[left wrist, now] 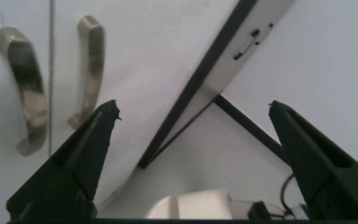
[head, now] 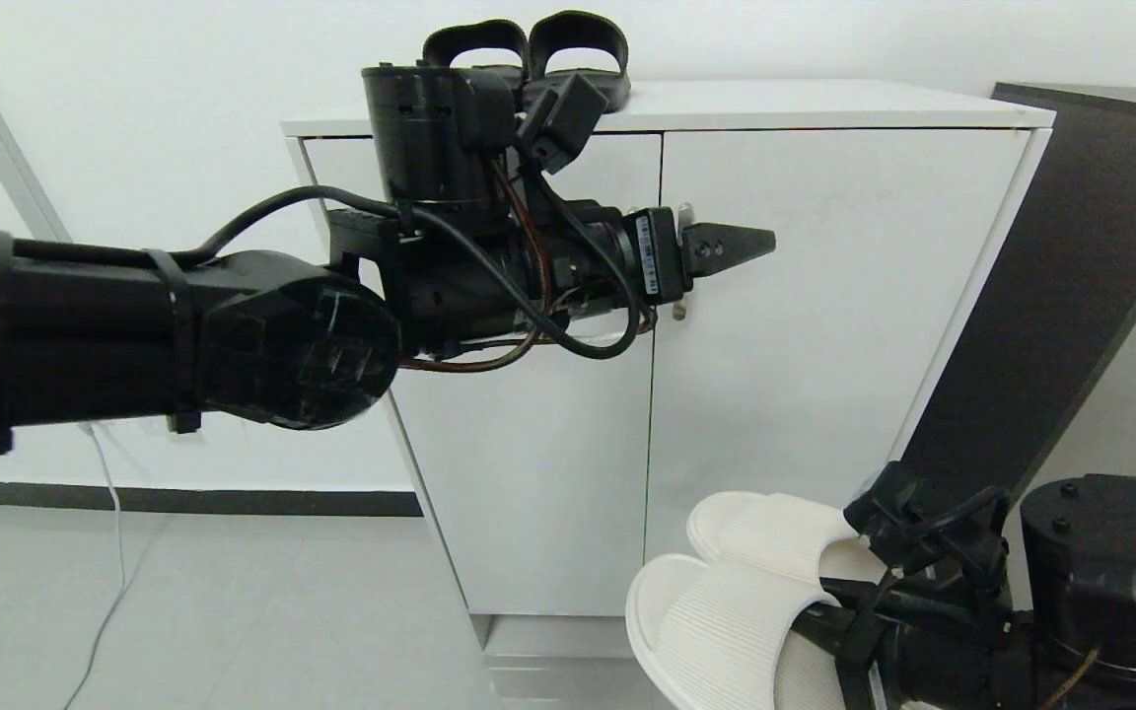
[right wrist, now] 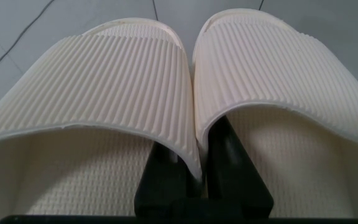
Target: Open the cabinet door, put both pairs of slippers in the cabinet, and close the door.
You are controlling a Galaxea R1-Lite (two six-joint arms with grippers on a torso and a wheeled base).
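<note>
A white cabinet (head: 824, 296) with both doors closed stands on a pale grey floor (head: 252, 611). On the cabinet's flat top (head: 824, 99), toward the 10 o'clock end of that surface, a pair of black slippers (head: 529, 54) sits side by side, touching, strap openings facing the viewer. A thin white cable (head: 117, 552) trails over the floor at 8 o'clock from the cabinet.

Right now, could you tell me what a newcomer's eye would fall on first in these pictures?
The left gripper hangs open in front of the closed white cabinet, by its door handles. Low on the right, the right gripper clamps a pair of white slippers by their inner edges. A black pair sits on the cabinet's top.
</note>
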